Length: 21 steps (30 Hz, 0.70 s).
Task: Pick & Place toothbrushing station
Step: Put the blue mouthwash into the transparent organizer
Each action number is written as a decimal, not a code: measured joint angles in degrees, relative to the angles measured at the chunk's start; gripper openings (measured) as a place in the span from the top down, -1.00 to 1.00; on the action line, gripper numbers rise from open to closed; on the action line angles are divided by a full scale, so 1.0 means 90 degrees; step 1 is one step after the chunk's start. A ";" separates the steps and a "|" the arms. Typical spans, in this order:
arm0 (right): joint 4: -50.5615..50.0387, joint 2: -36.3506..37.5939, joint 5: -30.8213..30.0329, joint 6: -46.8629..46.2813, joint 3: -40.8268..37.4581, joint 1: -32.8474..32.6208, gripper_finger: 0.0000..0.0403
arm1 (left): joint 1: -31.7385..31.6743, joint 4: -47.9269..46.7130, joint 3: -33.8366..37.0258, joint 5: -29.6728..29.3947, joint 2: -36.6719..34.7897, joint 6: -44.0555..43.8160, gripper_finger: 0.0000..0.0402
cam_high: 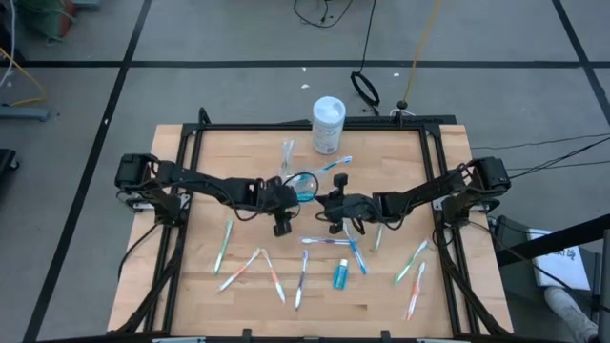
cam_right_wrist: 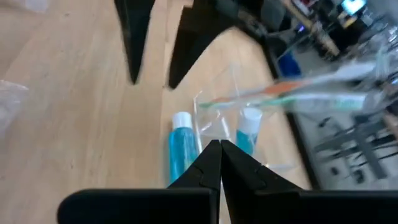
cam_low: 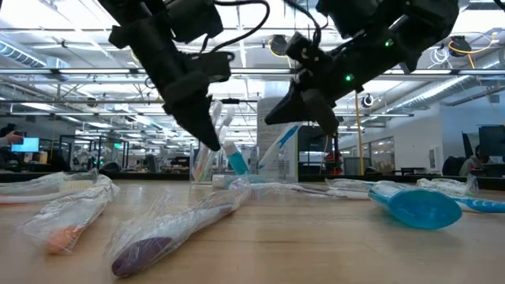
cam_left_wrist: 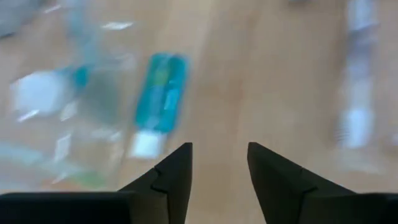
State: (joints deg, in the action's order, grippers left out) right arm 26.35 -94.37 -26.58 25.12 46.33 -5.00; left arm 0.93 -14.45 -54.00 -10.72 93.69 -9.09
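Mostly undone — toothbrushes (cam_high: 273, 274) lie loose on table (cam_high: 191, 286); left hand (cam_left_wrist: 219, 168) apart & empty, right hand (cam_right_wrist: 219, 163) pressed together.

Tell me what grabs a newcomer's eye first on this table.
The two dark arms meet nose to nose at mid-table, the left pincer open, the right pincer shut. Wrapped toothbrushes fan across the near half around a teal toothpaste tube. A white tub stands alone at the far edge.

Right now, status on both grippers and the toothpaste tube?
Left gripper open, empty, above the table. Right gripper shut, empty. Toothpaste tube lying on the table ahead of left gripper. Nothing blocking.
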 joint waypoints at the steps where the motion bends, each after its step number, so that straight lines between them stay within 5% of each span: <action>1: -0.0052 0.0000 0.0112 -0.0162 0.0000 0.0070 1.00 | 0.0014 -0.0141 0.0000 -0.0238 0.0000 -0.0062 0.19; 7: -0.0345 -0.0001 0.1115 -0.0909 0.0000 0.0507 1.00 | -0.0226 -0.0225 0.0117 -0.0583 0.0194 -0.0194 0.19; 21: -0.0796 -0.0002 0.1140 -0.1372 -0.0002 0.1058 1.00 | -0.1290 0.0551 0.0129 -0.0559 0.0619 0.1152 0.19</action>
State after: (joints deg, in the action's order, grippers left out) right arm 19.19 -94.39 -16.32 12.78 46.30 4.52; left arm -10.68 -9.49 -52.84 -15.75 99.26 1.28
